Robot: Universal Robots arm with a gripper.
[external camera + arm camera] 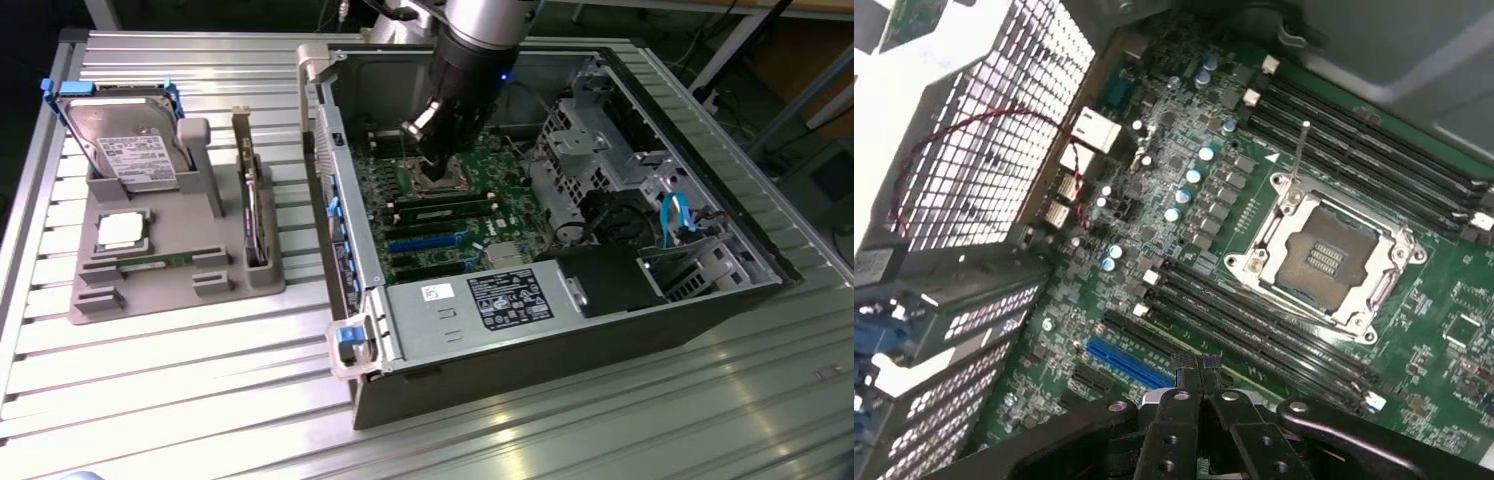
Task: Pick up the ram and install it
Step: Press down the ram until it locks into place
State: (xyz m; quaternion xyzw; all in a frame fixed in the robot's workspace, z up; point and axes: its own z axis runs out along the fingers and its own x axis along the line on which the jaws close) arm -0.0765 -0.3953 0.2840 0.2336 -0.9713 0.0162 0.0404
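Exterior view: the pincer (434, 152) hangs inside the case (561, 340) over the motherboard (454, 215); the ram sits in the tray at left.

Wrist view: pincer (1199, 385) closed, empty, above the memory slots (1254, 330). Judged step: going to pick up the ram; pressing it in later calls for square alignment.

Motherboard (1184, 200) inside the case — your wrist view.
You have the gripper (1199, 385) with fingers pressed together over the dark memory slots (1254, 335), just beside the empty processor socket (1329, 250) — blue slot (1129, 365) nearby.
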